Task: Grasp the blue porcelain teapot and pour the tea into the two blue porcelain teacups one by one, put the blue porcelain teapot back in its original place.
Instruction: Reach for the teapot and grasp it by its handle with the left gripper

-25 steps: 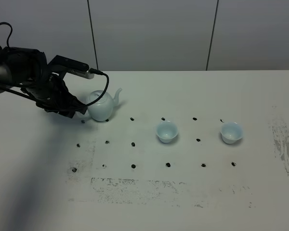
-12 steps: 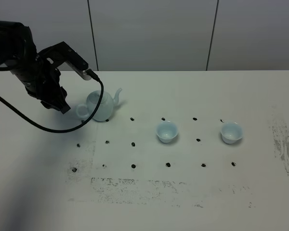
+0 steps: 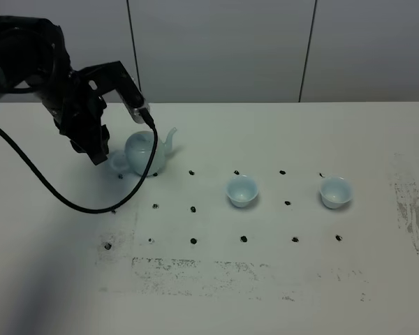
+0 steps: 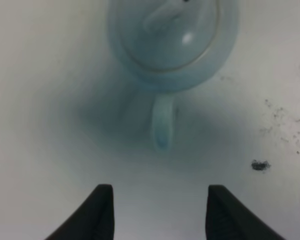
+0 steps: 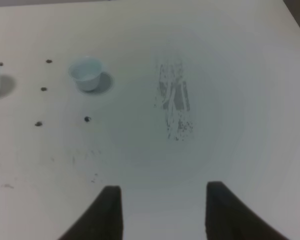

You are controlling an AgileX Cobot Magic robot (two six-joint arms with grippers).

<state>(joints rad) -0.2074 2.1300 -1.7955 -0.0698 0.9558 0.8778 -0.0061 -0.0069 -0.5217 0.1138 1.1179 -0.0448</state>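
The blue porcelain teapot (image 3: 146, 152) stands upright on the white table at the left, spout pointing right and loop handle (image 3: 119, 165) pointing left. My left gripper (image 3: 98, 155) hangs just left of that handle, tilted down. The left wrist view shows it (image 4: 157, 192) open, with the handle (image 4: 162, 125) a short way ahead of the gap and untouched, and the lidded teapot (image 4: 170, 35) beyond. The two blue porcelain teacups (image 3: 241, 190) (image 3: 336, 192) sit upright to the right. My right gripper (image 5: 162, 192) is open over bare table, and one teacup (image 5: 86, 73) lies far ahead of it.
Small black dots (image 3: 193, 241) mark a grid on the table (image 3: 279, 279) around the teapot and cups. Grey scuff patches (image 3: 412, 209) lie at the right and along the front. A black cable (image 3: 70, 202) loops from the left arm down to the table surface.
My left arm has drawn back from the teapot's handle and swung more upright, its gripper still open. The handle now shows free. Teapot and cups have not moved.
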